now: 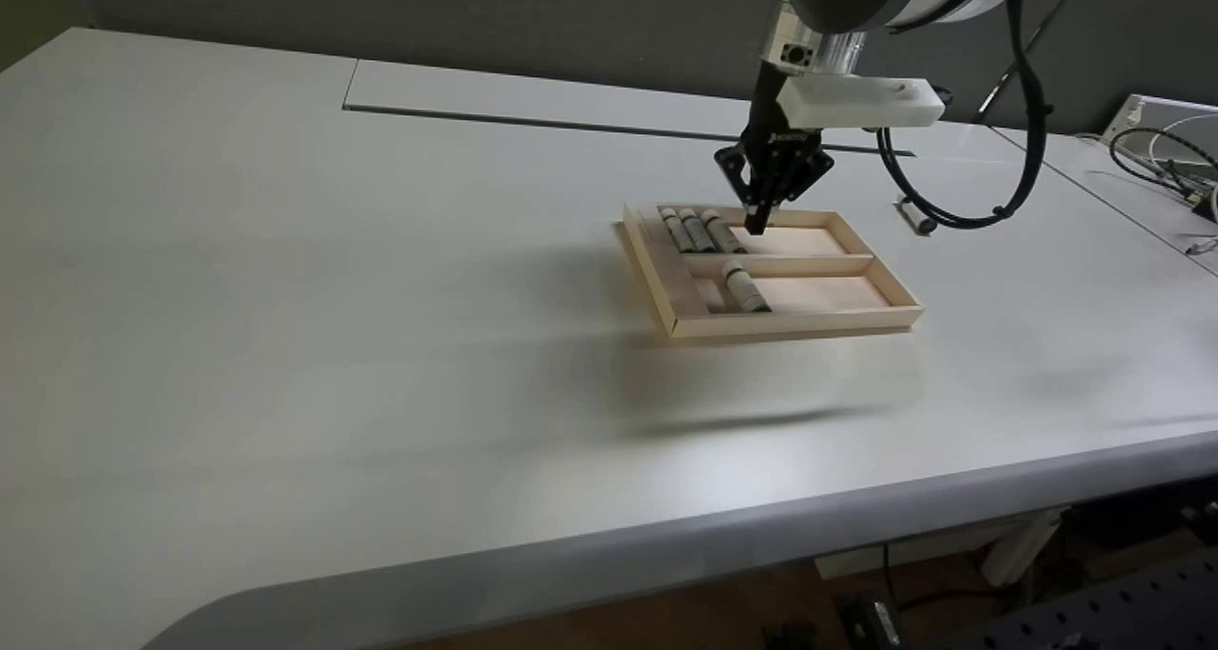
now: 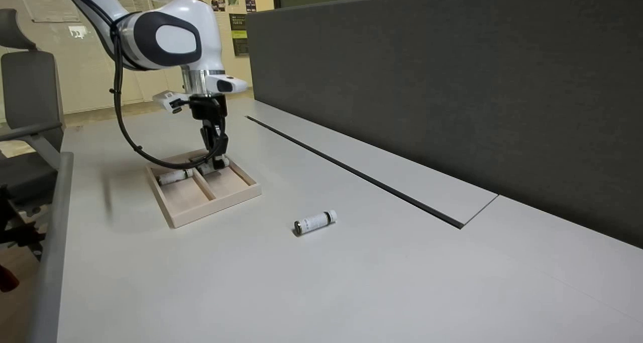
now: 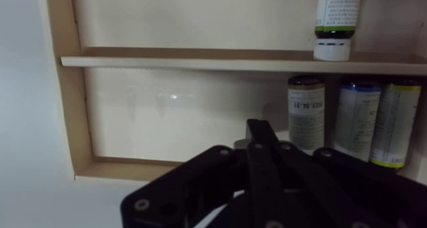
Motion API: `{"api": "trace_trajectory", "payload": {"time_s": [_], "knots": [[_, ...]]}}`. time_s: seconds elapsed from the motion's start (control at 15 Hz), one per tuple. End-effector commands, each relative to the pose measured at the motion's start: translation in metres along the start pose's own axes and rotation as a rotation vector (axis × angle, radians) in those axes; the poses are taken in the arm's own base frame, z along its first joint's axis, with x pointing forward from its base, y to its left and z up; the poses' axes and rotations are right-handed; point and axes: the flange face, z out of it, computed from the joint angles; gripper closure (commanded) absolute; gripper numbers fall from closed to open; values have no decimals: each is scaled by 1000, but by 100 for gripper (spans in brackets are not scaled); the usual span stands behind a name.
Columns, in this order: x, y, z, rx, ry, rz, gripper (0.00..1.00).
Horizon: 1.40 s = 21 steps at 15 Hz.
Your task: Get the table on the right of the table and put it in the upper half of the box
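A pale wooden box [image 1: 797,325] with two long compartments lies on the table; it also shows in an exterior view [image 2: 218,206] and the wrist view [image 3: 200,63]. Its far compartment holds three small labelled bottles side by side, one of them the brown-banded bottle [image 3: 306,116]. The near compartment holds one bottle [image 1: 746,288], its white cap resting on the divider. Another white-capped bottle [image 2: 315,222] lies on the table beside the box, also visible in an exterior view [image 1: 915,217]. My gripper [image 1: 756,222] is over the far compartment, fingertips [image 3: 262,131] together with nothing between them.
A grey partition [image 2: 442,82] stands along the table's back, with a dark slot [image 2: 351,169] before it. A black cable loop [image 1: 1009,203] hangs from the arm near the loose bottle. Cables and equipment [image 1: 1170,165] sit at the table's far end.
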Motion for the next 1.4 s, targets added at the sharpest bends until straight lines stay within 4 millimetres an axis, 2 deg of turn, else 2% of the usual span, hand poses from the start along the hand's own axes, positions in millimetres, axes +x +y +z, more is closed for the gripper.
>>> {"api": "trace_trajectory", "payload": {"time_s": [0.0, 0.33, 1.33], "knots": [[-3, -2, 7, 4, -37, 27, 100], [-4, -5, 12, 16, -42, 28, 100], [-2, -23, 3, 75, -19, 27, 100]]}}
